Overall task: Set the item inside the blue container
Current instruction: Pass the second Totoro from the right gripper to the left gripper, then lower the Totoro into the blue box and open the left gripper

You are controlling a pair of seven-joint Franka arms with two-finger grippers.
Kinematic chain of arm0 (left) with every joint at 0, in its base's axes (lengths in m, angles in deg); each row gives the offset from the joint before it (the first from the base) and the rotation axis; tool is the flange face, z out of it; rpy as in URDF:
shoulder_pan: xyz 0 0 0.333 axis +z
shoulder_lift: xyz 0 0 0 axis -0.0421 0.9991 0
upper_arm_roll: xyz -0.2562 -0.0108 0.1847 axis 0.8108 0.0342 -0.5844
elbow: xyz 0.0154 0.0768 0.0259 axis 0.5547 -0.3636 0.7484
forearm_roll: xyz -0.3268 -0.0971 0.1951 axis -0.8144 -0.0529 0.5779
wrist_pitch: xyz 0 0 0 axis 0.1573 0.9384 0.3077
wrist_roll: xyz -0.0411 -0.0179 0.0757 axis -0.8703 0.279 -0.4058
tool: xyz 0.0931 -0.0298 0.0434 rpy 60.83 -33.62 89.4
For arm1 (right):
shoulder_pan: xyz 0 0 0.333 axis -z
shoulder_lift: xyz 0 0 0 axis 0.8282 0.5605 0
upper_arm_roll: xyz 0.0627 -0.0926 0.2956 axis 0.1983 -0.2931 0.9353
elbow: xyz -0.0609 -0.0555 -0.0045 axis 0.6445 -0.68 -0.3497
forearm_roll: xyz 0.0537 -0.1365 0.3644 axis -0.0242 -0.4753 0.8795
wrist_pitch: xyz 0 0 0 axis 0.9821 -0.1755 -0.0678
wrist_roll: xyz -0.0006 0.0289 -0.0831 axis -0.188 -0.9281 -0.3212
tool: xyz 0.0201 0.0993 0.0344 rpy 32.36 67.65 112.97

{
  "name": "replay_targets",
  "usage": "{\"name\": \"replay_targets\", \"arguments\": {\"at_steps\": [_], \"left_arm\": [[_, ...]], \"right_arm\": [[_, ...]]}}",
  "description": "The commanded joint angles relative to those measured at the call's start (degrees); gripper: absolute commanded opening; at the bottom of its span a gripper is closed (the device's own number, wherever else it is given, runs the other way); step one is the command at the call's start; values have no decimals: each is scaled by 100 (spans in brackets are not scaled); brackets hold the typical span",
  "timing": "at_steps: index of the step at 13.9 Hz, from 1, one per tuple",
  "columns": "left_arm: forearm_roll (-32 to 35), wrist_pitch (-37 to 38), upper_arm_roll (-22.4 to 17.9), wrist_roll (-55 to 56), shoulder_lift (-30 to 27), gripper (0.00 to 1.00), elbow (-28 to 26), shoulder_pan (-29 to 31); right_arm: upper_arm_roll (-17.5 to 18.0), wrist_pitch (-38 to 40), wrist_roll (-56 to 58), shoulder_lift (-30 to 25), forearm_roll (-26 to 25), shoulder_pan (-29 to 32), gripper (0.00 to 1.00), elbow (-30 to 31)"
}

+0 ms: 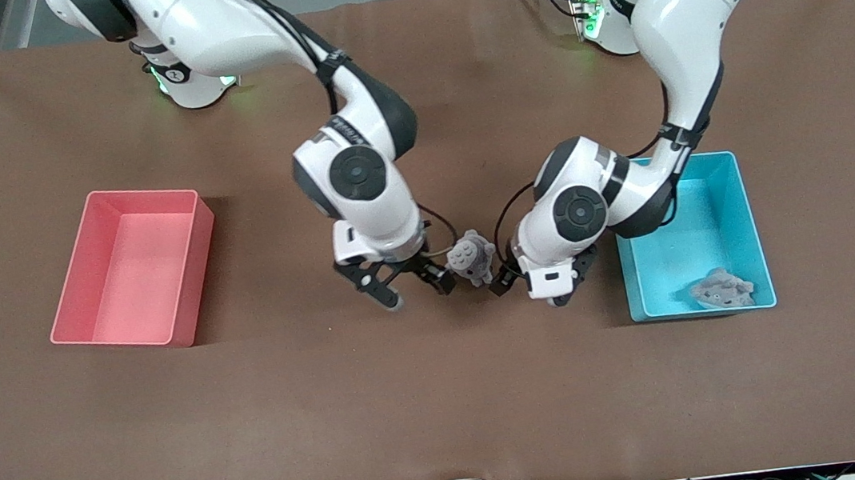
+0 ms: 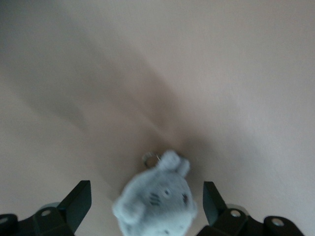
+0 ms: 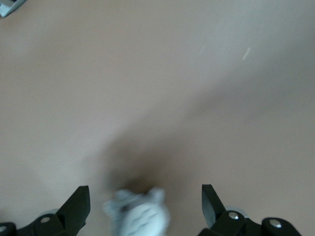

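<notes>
A small grey plush toy (image 1: 471, 257) sits on the brown table between my two grippers, beside the blue container (image 1: 749, 235). My right gripper (image 1: 415, 290) is well above the table on the pink bin's side of the toy, open and holding nothing. My left gripper (image 1: 530, 293) is low between the toy and the blue container, also open. In the left wrist view the toy (image 2: 156, 200) shows in the wide gap of the left gripper (image 2: 146, 194), touching neither finger. In the right wrist view the toy (image 3: 138, 214) is blurred, in the gap of the right gripper (image 3: 145, 196).
A second grey plush toy (image 1: 721, 289) lies in the blue container's corner nearest the front camera. A pink bin (image 1: 185, 300) stands toward the right arm's end of the table. The left arm's forearm hangs over the blue container.
</notes>
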Motion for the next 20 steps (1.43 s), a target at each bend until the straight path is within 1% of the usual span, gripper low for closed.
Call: {"name": "replay_targets", "arguments": {"at_steps": [1, 4, 5, 6, 7, 8, 9, 10, 11, 12, 14, 16, 18, 20], "left_arm": [[-87, -315, -29, 363, 177, 100, 22, -234], [-18, -368, -64, 504, 335, 100, -22, -498], [-8, -377, -82, 505, 336, 100, -109, -524], [0, -377, -91, 505, 336, 97, -119, -525], [0, -377, -91, 479, 336, 82, -127, -490], [0, -377, -143, 452, 336, 48, -119, -498], [0, -377, -222, 443, 336, 33, -119, -524], [35, -368, -257, 417, 344, 18, -127, -533], [88, -342, -258, 426, 310, 3, -119, -507], [149, -264, -258, 426, 231, 0, -110, -446], [788, 489, -240, 303, -111, 0, -49, -384], [914, 1035, -223, -204, -646, 0, -66, -131], [818, 1598, -179, -1266, -1174, 0, -84, 238], [818, 2230, -179, -2197, -1535, 0, -101, 590]], "right_arm": [[99, 800, 1997, -828, 7, 827, 100, 584], [99, 1416, 4062, -1541, 16, 1785, 100, 1190], [99, 1418, 4723, -1778, 16, 2102, 100, 1471], [90, 1444, 5243, -2007, 7, 2375, 100, 1709], [47, 1522, 5839, -2253, -10, 2621, 100, 1946], [-162, 1671, 6463, -2473, -80, 2728, 100, 2096], [-565, 1916, 6722, -2614, -107, 2651, 100, 2107], [-812, 2145, 6829, -2737, -168, 2598, 100, 2081], [-893, 2304, 6986, -2895, -343, 2597, 100, 2089], [-903, 2462, 7014, -3053, -484, 2649, 100, 2080], [-903, 2682, 7014, -3282, -581, 2746, 100, 2054], [-807, 2762, 7006, -3467, -591, 3009, 100, 2054], [-526, 2842, 7006, -3599, -591, 3290, 100, 2054], [-184, 2894, 6979, -3705, -591, 3589, 100, 2071]]}}
